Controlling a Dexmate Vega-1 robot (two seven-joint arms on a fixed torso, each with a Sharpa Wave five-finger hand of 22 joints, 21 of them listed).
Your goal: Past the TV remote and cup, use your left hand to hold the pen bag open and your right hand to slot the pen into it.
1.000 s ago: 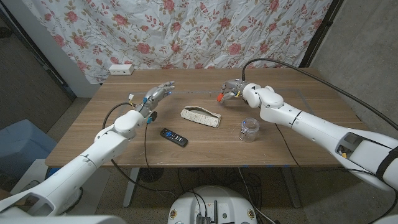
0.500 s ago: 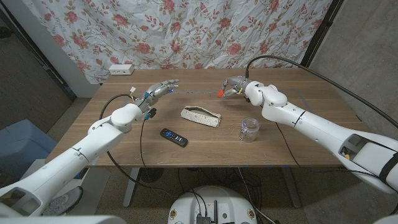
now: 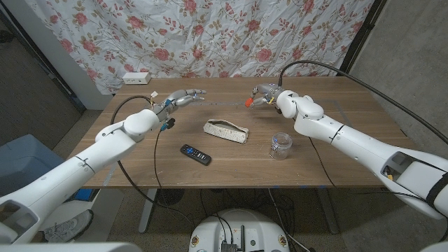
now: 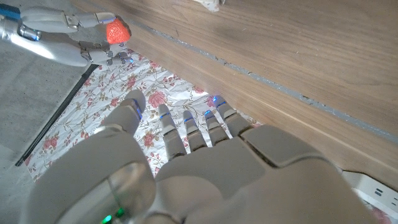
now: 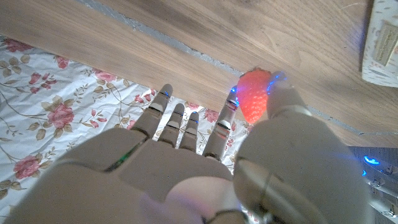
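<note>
Wooden surface (image 3: 231, 157): carries the pen bag, TV remote and cup, with a floral cloth (image 3: 210, 35) hanging behind it.
Pen bag (image 3: 226, 131): pale, lying lengthwise near the middle — well apart from both hands.
TV remote (image 3: 196, 154): dark, just in front of the bag's left end.
Cup (image 3: 281, 145): clear, to the right of the bag.
Left hand (image 3: 180, 99): raised over the far left part of the surface, fingers (image 4: 186, 134) stretched out and apart, holding nothing.
Right hand (image 3: 264, 96): raised over the far right part, pinching a small red strawberry-like thing (image 5: 254, 95) between thumb and a finger — the other fingers (image 5: 186, 127) spread straight.
Power strip (image 3: 136, 78): white, at the far left edge.
</note>
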